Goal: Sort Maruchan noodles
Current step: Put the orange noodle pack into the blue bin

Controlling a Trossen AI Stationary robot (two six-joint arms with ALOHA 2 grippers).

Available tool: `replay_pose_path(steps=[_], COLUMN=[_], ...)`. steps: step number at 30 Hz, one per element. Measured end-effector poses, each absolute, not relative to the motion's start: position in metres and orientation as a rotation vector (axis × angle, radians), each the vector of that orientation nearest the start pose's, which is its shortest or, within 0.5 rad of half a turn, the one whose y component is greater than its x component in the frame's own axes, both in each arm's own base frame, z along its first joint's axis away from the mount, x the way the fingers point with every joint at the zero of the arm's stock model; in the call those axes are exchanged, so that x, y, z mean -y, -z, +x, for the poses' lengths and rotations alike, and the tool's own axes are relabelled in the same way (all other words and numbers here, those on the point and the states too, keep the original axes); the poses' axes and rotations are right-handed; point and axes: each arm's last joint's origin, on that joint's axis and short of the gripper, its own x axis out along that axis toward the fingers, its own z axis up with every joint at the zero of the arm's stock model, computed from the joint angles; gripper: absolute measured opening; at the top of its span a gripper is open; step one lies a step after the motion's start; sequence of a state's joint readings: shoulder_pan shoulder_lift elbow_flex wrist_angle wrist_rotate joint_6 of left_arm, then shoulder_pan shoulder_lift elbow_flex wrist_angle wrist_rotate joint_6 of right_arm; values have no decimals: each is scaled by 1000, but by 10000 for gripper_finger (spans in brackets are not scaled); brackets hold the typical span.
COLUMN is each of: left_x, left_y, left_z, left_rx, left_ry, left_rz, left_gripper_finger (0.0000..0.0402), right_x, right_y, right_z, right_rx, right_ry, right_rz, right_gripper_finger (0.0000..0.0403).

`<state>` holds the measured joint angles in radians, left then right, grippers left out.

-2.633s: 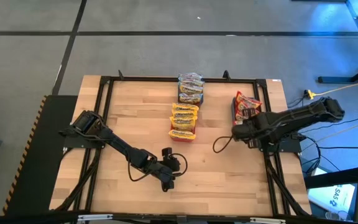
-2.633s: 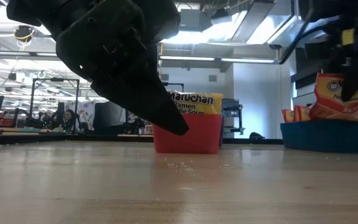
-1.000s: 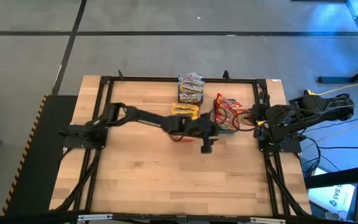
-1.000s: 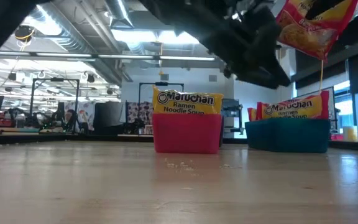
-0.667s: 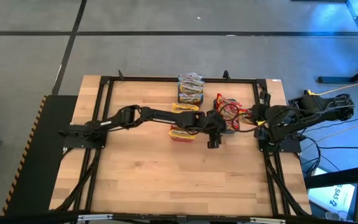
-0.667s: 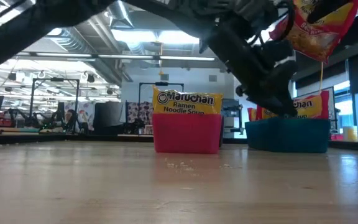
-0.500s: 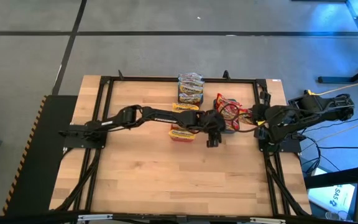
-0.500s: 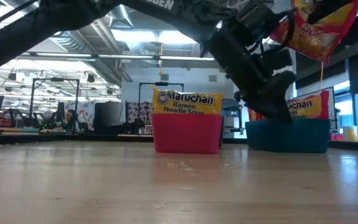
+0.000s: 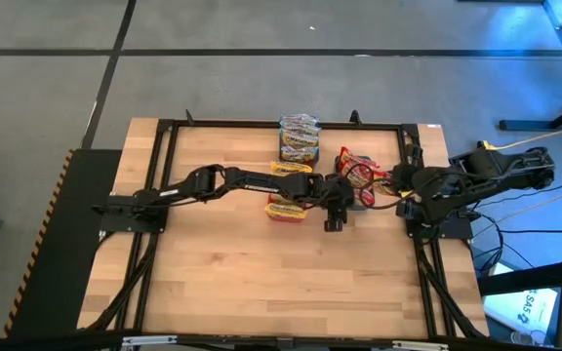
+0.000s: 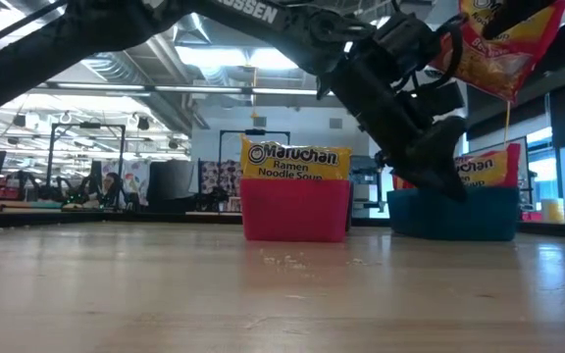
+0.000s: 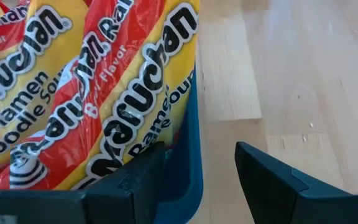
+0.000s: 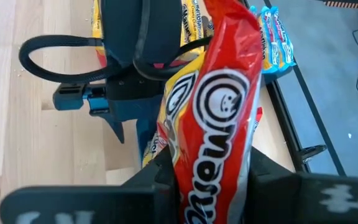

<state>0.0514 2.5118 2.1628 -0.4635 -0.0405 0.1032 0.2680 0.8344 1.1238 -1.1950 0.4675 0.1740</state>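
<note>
The right gripper holds a red-and-yellow Maruchan noodle packet in the air above the teal bin, its jaws clamped on the packet's upper part. The left gripper has its jaws apart, straddling that bin's wall, one finger inside against the packets standing there. More packets fill the red bin on the worktop.
</note>
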Motion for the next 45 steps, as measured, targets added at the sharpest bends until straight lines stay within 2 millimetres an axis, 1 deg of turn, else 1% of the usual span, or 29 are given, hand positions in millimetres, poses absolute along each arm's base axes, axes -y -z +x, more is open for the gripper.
replay_pose_path(steps=[3, 6, 9, 14, 18, 20, 24, 26, 29, 31, 37, 40, 45], left_x=[-30, -28, -23, -7, 6, 14, 35, 45, 54, 57, 63, 64, 72], left_y=[-160, -160, -162, -161, -160, -160, -158, -158, -159, -159, -168, -171, -174], left_z=[549, 549, 548, 547, 544, 542, 540, 538, 535, 535, 528, 524, 521], left_rx=[-826, -828, -835, -852, -887, -903, -919, -929, -939, -942, -979, -998, -1013], left_ry=[-33, -23, 4, 48, 62, 74, 145, 169, 186, 184, 180, 188, 191], left_rz=[102, 114, 135, 162, 199, 221, 288, 305, 310, 300, 277, 244, 257], left_gripper_finger=[191, 174, 141, 72, 22, 8, 13, 14, 15, 15, 15, 15, 15], right_x=[-19, -20, -21, -23, -26, -27, -29, -30, -33, -34, -38, -40, -43], right_y=[-352, -351, -351, -350, -342, -337, -324, -320, -318, -316, -312, -302, -286], right_z=[120, 122, 122, 124, 130, 132, 139, 143, 147, 149, 158, 165, 176], right_rx=[-832, -841, -848, -844, -834, -842, -862, -852, -843, -854, -879, -911, -932], right_ry=[258, 252, 235, 170, 118, 106, 106, 96, 66, 76, 65, 84, 92], right_rz=[-167, -166, -159, -122, -91, -88, -98, -103, -67, -41, 84, 97, 114], right_gripper_finger=[69, 69, 69, 69, 69, 69, 69, 69, 69, 69, 69, 69, 69])
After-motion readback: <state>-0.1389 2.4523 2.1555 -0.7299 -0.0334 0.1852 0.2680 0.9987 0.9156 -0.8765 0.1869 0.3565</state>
